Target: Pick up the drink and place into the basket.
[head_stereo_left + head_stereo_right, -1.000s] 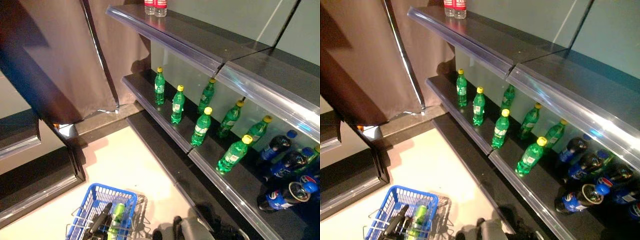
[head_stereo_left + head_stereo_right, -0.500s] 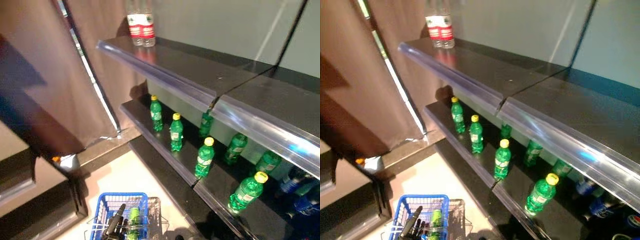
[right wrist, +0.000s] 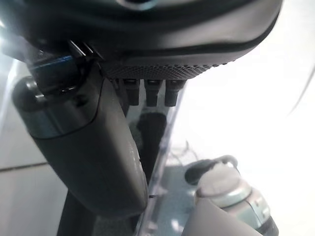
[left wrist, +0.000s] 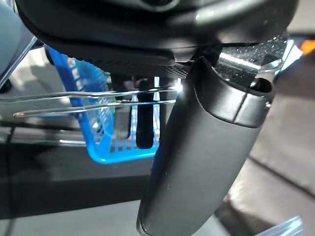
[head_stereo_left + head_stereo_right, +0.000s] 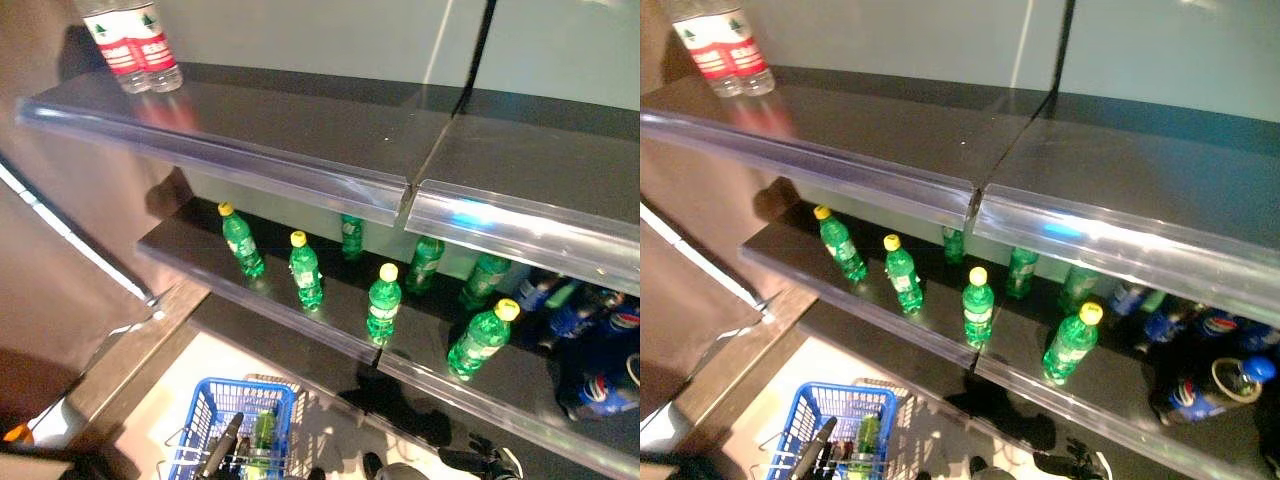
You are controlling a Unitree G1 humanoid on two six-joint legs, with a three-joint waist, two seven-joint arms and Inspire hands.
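Search step: I'm facing the shelf, no drink in hand yet. My left hand (image 4: 197, 147) is curled round the wire handle of the blue basket (image 5: 205, 425), which hangs low at my left with one green bottle (image 5: 263, 432) already inside. My right hand (image 3: 88, 147) is down by my side; its fingers look relaxed and hold nothing, as far as its wrist view shows. Green drinks with yellow caps stand upright in a row on the middle shelf (image 5: 300, 310); the nearest front one is a green drink (image 5: 383, 301), well apart from both hands. Blue-labelled bottles (image 5: 1200, 390) lie at the right end, water bottles (image 5: 135, 45) on the top shelf. Next, I judge: raise the right hand to the front green drink and close round its body.
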